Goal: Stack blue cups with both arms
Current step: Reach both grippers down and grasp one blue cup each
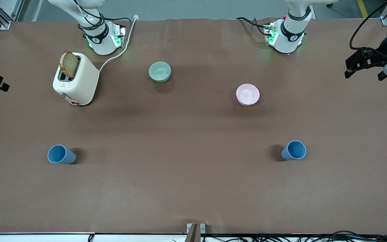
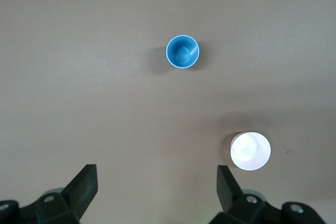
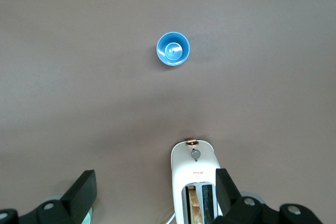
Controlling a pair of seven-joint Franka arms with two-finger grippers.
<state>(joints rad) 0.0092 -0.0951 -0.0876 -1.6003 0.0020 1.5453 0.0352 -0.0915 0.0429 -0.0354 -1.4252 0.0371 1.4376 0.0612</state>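
Two blue cups stand upright and far apart on the brown table. One blue cup (image 1: 61, 154) is toward the right arm's end, nearer the front camera than the toaster; it also shows in the right wrist view (image 3: 173, 49). The other blue cup (image 1: 294, 150) is toward the left arm's end; it also shows in the left wrist view (image 2: 182, 51). My left gripper (image 2: 156, 171) hangs high over the table, open and empty. My right gripper (image 3: 155, 174) hangs high over the toaster, open and empty. Both are well apart from the cups.
A white toaster (image 1: 76, 79) with a slice of bread stands near the right arm's base, its cord running to the table's edge. A pale green bowl (image 1: 160, 71) and a pink bowl (image 1: 247, 94) sit farther from the front camera than the cups.
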